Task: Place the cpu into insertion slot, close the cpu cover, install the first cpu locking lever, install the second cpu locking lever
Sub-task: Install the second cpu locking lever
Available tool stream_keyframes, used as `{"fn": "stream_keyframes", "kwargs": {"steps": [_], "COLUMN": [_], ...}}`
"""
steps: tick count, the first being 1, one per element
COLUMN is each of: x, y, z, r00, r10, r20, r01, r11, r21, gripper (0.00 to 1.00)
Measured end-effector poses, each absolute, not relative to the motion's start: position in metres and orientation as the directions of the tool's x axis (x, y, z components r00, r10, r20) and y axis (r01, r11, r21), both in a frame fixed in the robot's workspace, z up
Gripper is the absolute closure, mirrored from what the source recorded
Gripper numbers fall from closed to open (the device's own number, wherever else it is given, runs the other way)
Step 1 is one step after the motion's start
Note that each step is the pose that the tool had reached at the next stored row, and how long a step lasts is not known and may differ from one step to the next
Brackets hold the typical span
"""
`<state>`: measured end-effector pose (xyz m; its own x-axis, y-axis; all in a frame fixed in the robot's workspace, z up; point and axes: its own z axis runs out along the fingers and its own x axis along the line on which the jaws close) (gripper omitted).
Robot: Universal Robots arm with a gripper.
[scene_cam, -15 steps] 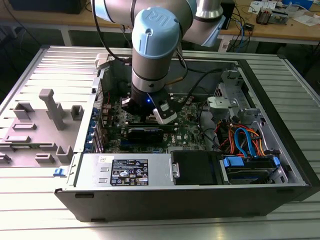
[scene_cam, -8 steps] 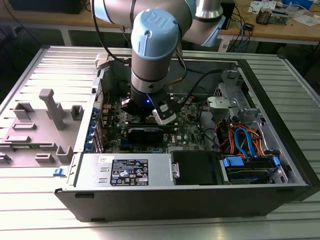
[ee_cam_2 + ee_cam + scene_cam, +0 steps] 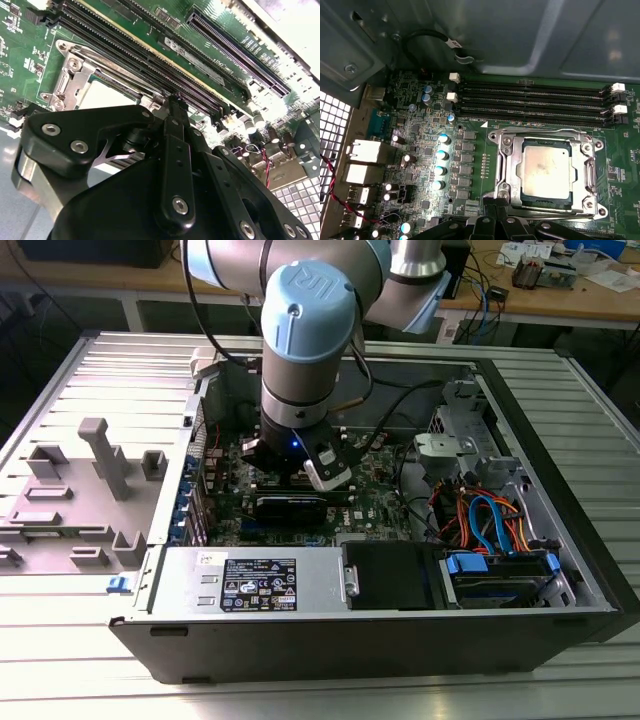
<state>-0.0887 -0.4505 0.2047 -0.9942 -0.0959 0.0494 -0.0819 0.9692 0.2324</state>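
Grey plastic fixtures (image 3: 95,475) lie on the ribbed metal table (image 3: 60,660) at the exterior view's left, at about nine o'clock from the open computer case (image 3: 400,630). Inside the case, the green motherboard (image 3: 375,505) lies flat, with the power supply (image 3: 255,582) at six o'clock of it and a bundle of orange and blue cables (image 3: 490,520) toward three o'clock. The arm (image 3: 300,340) hangs still over the board's centre, its gripper (image 3: 300,475) low above the components.

In the first wrist view, silver capacitors (image 3: 440,162) stand at nine o'clock of the insertion slot (image 3: 505,165). The cpu (image 3: 546,167), with its silver-grey top, sits seated in the slot, and the cpu cover (image 3: 587,172) lies closed flat over it, framing the chip through its window. Long black memory slots (image 3: 530,100) run at twelve o'clock of the socket. The gripper's black fingertips (image 3: 492,220) hover near the socket's eight o'clock corner.

In the second wrist view, the black fingers (image 3: 175,150) appear drawn together beside the socket frame (image 3: 75,80), clasping nothing visible, with the memory slots just beyond.
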Motion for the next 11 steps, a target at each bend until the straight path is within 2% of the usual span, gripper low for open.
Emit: {"fn": "stream_keyframes", "kwargs": {"steps": [11], "x": [-0.0898], "y": [-0.4504], "z": [0.2046], "r00": [-0.994], "r10": [-0.097], "r20": [0.049], "r01": [-0.083], "r11": [0.969], "r21": [0.234], "gripper": [0.89]}}
